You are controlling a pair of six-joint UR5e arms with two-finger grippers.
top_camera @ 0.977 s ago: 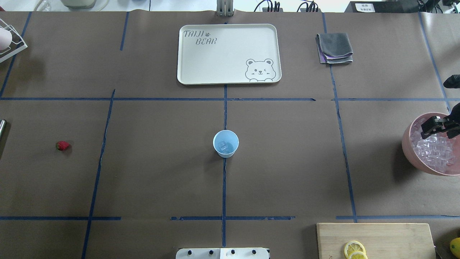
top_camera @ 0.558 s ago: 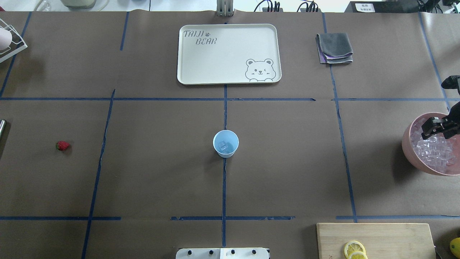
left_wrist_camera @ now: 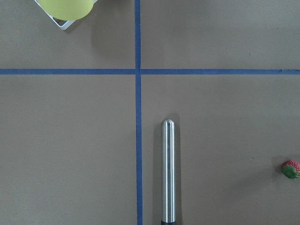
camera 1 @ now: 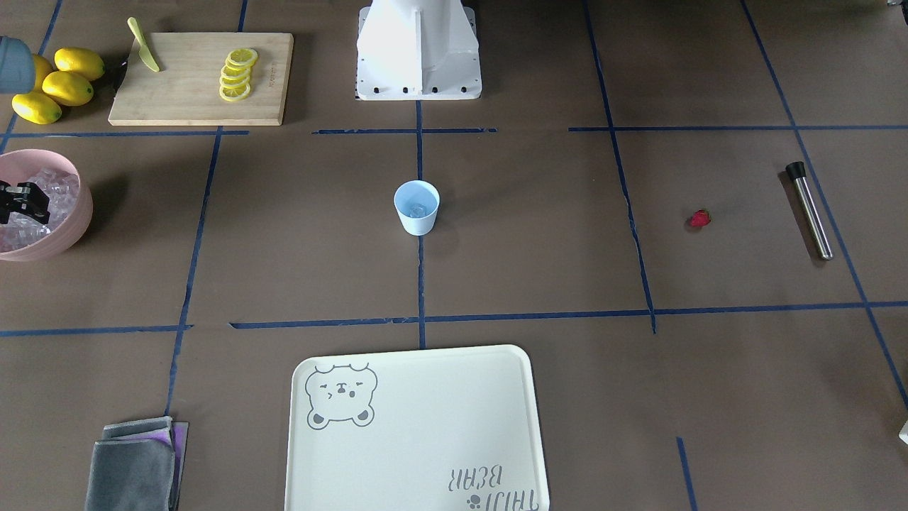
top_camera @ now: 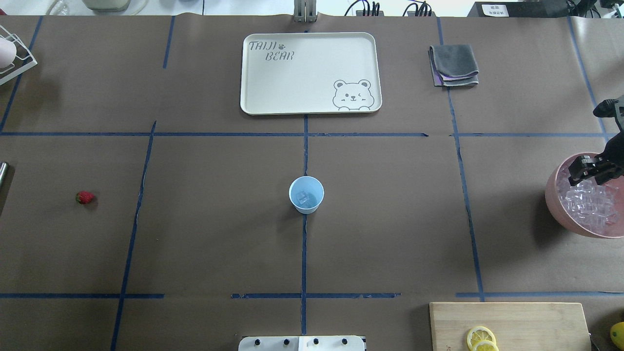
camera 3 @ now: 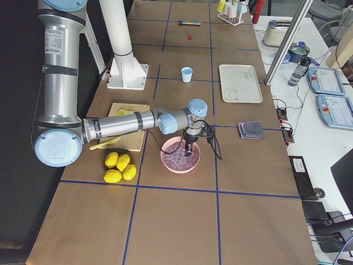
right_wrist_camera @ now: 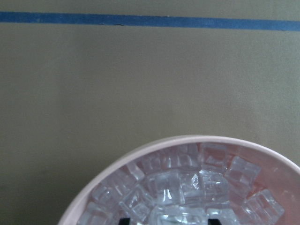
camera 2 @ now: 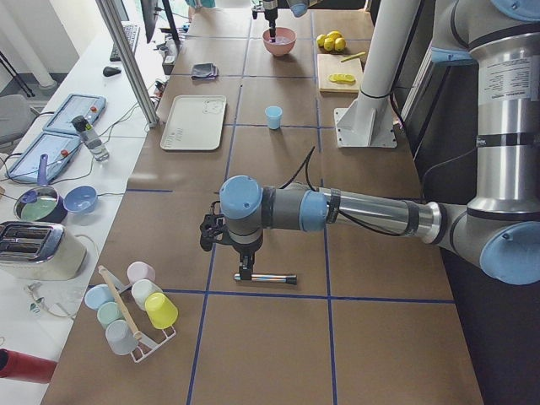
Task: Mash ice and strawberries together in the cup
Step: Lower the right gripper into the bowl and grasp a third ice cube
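Observation:
The pale blue cup [top_camera: 306, 194] stands at the table's middle with an ice cube [top_camera: 303, 197] inside. My right gripper [top_camera: 587, 171] hangs over the pink bowl [top_camera: 553, 195], which is full of ice [right_wrist_camera: 187, 183]. In the right wrist view its black fingertips [right_wrist_camera: 124, 219] sit part open at the ice. The strawberry [top_camera: 85, 197] lies alone far to the left. A steel muddler [left_wrist_camera: 168, 171] lies on the table beyond the strawberry. My left gripper [camera 2: 245, 272] hovers above the muddler and shows only in the exterior left view, so I cannot tell its state.
A cream bear tray [top_camera: 263, 97] and a folded grey cloth [top_camera: 454, 66] lie at the far side. A cutting board [top_camera: 536, 321] with lemon slices sits near the robot's right, with whole lemons [camera 1: 57, 85] beside it. A rack of cups [camera 2: 135, 308] stands at the left end.
The right gripper has barely moved over the pink bowl. Cup and strawberry have not moved.

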